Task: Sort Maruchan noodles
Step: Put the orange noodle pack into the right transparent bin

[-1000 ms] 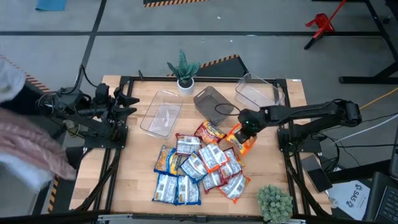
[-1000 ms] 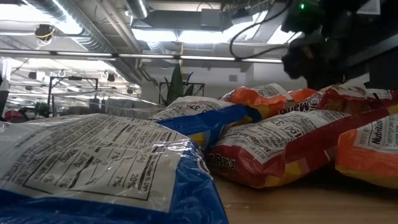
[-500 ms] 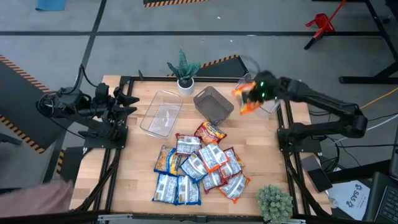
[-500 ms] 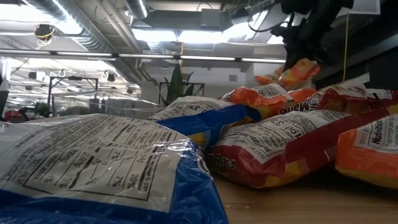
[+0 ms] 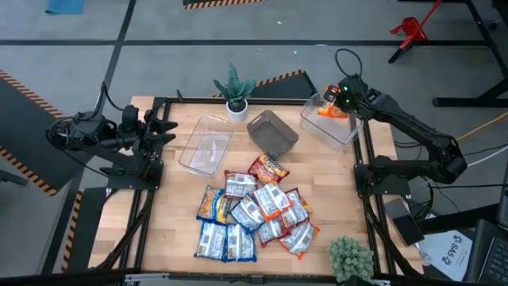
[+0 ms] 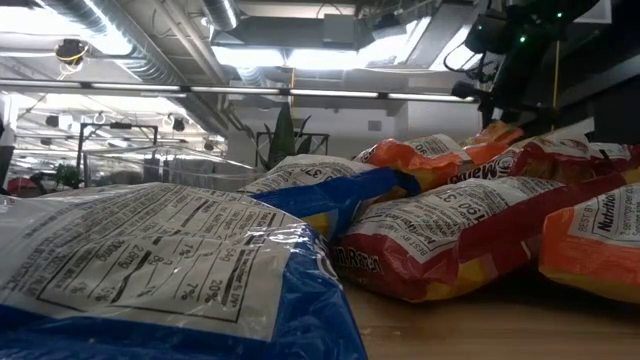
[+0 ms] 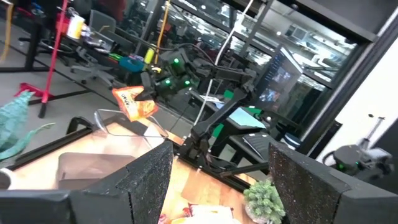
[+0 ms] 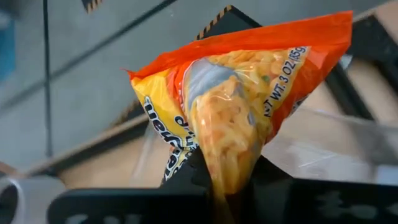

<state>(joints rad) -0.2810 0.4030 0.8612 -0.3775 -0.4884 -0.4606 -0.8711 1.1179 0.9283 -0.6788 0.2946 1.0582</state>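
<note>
Right gripper (image 5: 337,102) is clamped on an orange Maruchan packet (image 5: 329,111), holding it over the clear bin (image 5: 343,132) at the table's far right corner. Left gripper (image 5: 167,131) waits by the left edge, fingers (image 7: 146,180) spread apart, while the remaining packets (image 5: 254,210) lie heaped mid-table.

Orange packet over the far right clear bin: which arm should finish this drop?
Right. The right gripper already holds the orange packet above the right clear bin, so it only has to let go. The left gripper is open at the table's left edge, far from that bin.
</note>
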